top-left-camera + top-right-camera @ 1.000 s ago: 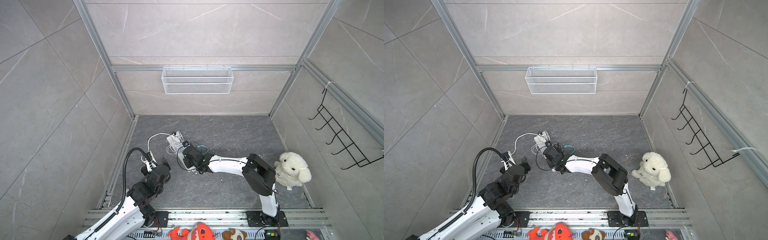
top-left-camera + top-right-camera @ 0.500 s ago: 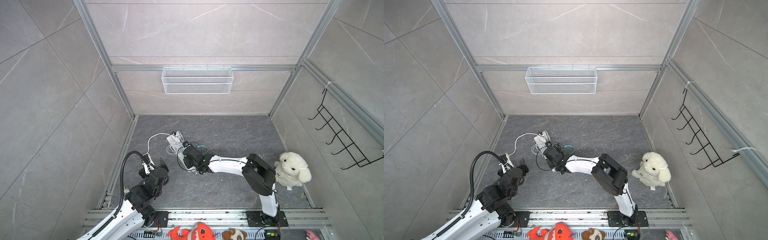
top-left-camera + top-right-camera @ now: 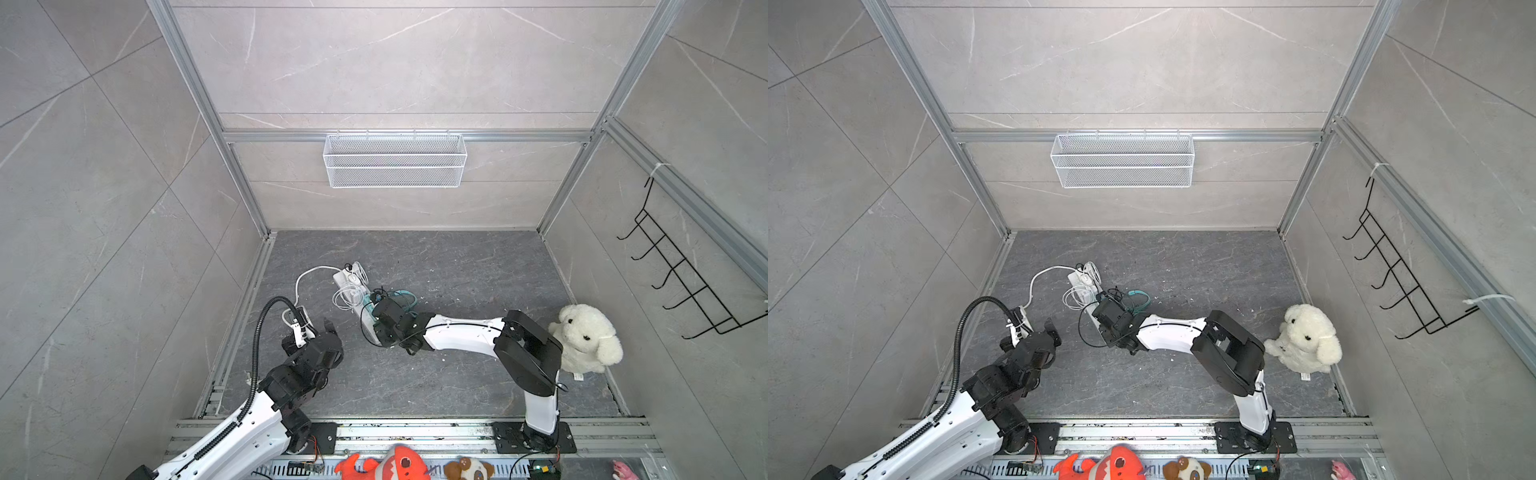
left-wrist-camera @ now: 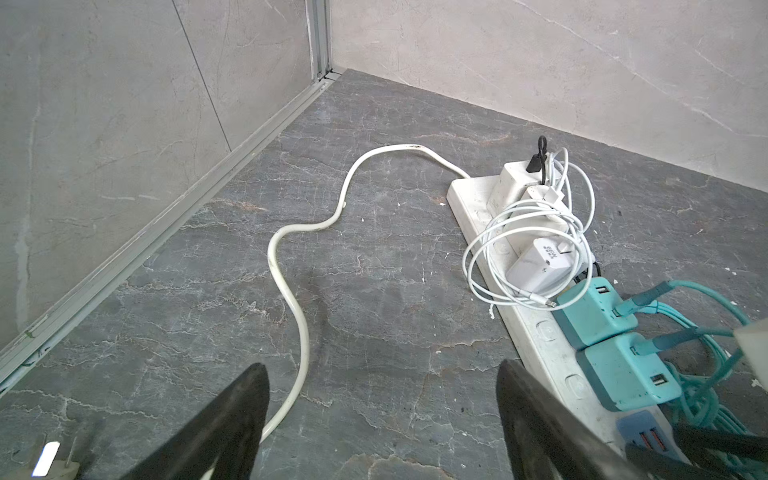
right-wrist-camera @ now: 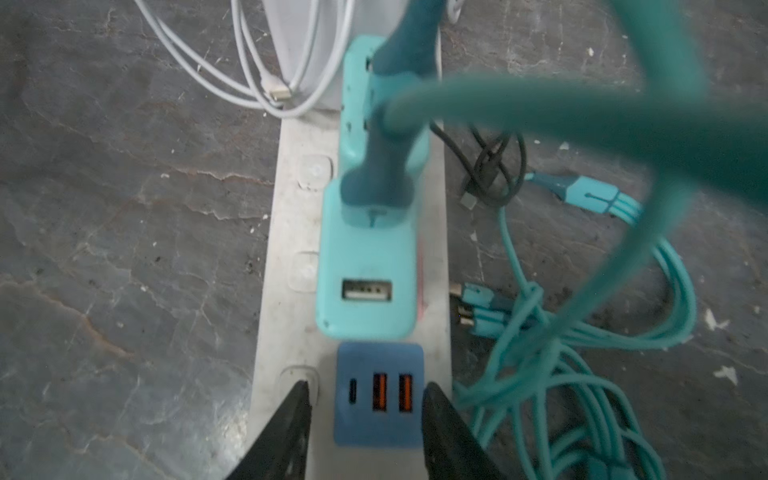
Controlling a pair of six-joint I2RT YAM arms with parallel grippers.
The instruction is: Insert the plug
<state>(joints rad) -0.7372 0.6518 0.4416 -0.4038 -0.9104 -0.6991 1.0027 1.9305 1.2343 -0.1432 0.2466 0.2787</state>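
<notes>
Two parted right gripper (image 5: 368, 386) fingers flank the blue plug (image 5: 378, 419) in the power strip (image 5: 286, 232); left gripper (image 4: 381, 364) gapes empty.

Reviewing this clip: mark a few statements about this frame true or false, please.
1. The blue charger sits on the power strip between the right pincer's jaws. True.
2. The left pincer is shut on the white cable. False: it is open, holding nothing; the cable lies on the floor.
3. Two teal chargers sit on the strip next to the blue one. True.
4. The white plush dog lies in the wire basket. False: it sits on the floor; the basket hangs on the back wall.
</notes>
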